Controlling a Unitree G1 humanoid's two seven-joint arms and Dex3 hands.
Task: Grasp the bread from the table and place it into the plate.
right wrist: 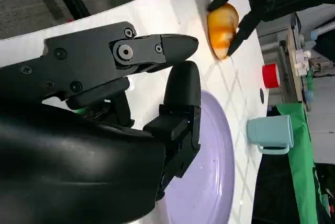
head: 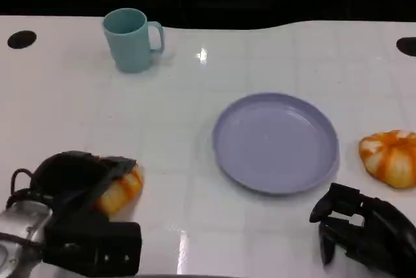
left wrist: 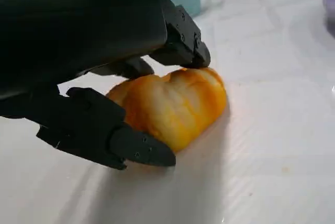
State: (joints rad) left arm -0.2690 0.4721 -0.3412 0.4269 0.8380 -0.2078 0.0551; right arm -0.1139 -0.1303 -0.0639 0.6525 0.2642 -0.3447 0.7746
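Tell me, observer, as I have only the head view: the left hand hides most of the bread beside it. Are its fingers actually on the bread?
Observer: Yes. The left wrist view shows the left hand closing on the bread, one of its fingers on top and another against its lower side.
Operator: Lifted yet?
Observer: No, it sits on the table.
Operator: And the right hand?
Observer: In its wrist view the right hand holds nothing, fingers closed, by the plate.
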